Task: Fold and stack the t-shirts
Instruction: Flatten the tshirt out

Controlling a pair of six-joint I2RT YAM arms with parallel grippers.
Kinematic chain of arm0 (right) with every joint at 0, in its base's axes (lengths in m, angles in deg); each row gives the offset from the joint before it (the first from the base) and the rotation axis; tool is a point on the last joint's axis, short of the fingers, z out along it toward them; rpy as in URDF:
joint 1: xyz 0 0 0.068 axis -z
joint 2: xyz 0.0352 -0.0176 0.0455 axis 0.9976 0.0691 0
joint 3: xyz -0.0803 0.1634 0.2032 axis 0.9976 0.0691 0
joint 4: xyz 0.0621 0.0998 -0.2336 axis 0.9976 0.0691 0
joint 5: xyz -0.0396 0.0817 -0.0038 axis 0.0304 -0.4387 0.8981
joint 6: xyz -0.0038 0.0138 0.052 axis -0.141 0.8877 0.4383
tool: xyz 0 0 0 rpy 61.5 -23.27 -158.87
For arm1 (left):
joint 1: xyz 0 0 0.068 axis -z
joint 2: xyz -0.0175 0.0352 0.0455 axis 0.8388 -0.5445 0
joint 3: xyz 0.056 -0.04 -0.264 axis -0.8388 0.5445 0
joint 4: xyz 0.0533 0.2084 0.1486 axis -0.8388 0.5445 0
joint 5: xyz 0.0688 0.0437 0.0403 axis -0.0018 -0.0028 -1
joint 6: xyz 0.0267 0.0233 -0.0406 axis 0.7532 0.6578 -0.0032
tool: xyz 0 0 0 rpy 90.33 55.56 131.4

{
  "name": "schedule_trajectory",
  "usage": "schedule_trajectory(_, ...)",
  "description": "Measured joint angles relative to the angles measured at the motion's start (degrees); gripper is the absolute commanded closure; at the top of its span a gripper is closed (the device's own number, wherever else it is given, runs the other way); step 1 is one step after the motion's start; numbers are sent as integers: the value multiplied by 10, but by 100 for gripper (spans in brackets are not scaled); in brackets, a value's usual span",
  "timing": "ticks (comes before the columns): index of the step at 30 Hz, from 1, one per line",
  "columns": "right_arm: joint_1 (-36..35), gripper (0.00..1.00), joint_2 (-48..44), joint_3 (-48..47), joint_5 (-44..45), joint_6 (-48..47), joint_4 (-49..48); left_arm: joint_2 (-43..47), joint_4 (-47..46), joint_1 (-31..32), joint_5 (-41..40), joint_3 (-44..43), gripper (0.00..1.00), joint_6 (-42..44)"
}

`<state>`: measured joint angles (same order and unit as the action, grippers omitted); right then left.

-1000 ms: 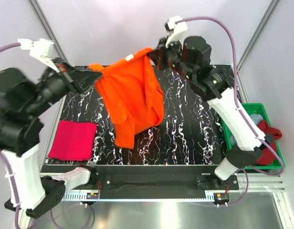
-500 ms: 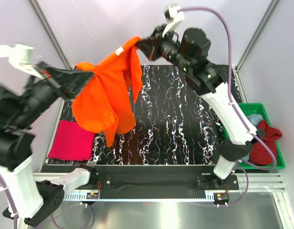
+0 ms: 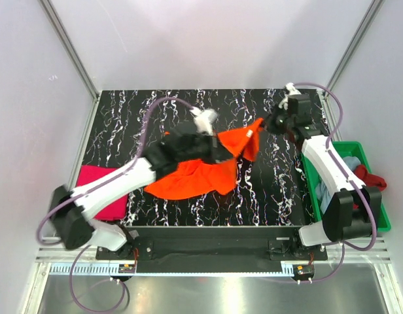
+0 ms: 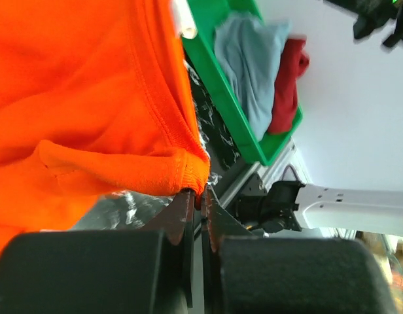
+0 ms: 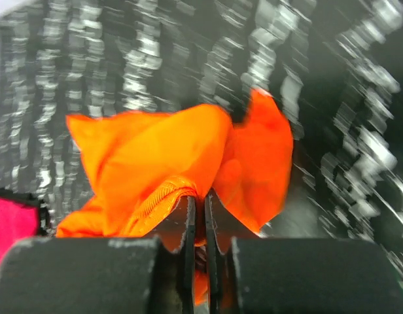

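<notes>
The bright orange t-shirt [image 3: 198, 171] hangs from both my grippers over the middle of the black marbled table [image 3: 273, 190]. My left gripper [image 3: 221, 152] reaches across it and is shut on a hem [image 4: 188, 171]. My right gripper [image 3: 265, 124] is shut on the shirt's right corner [image 5: 182, 190] low over the table. The magenta-pink t-shirt [image 3: 100, 196] lies folded at the front left, partly under my left arm. The light blue t-shirt [image 3: 349, 160] and the dark red t-shirt [image 3: 370, 176] lie bunched in the green tray [image 3: 383, 212].
The green tray [image 4: 231, 108] stands off the table's right edge, beside my right arm's base. Grey walls and metal posts close in the back and both sides. My left arm stretches diagonally over the table's front left.
Both grippers have swung down from high in the air and forward. The orange shirt, earlier hanging stretched between them, now hangs lower over the table.
</notes>
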<state>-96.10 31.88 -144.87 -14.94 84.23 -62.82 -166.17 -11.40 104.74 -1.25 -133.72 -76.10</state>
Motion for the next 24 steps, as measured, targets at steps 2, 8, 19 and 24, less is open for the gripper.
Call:
schedule_trajectory(2, 41, 99, 9, 14, -13, 5, 27, -67, -16, 34, -2, -32, 88, 0)
schedule_trajectory(8, 120, 60, 112, -31, 38, -11, 50, -186, 28, 110, 75, -123, 40, 24)
schedule_trajectory(19, 135, 23, 263, -220, 166, -59, 243, 61, 141, -105, 76, 44, 35, 62)
schedule_trajectory(24, 123, 23, 231, -203, 170, -56, 283, 130, 171, -240, 68, 162, 34, 40)
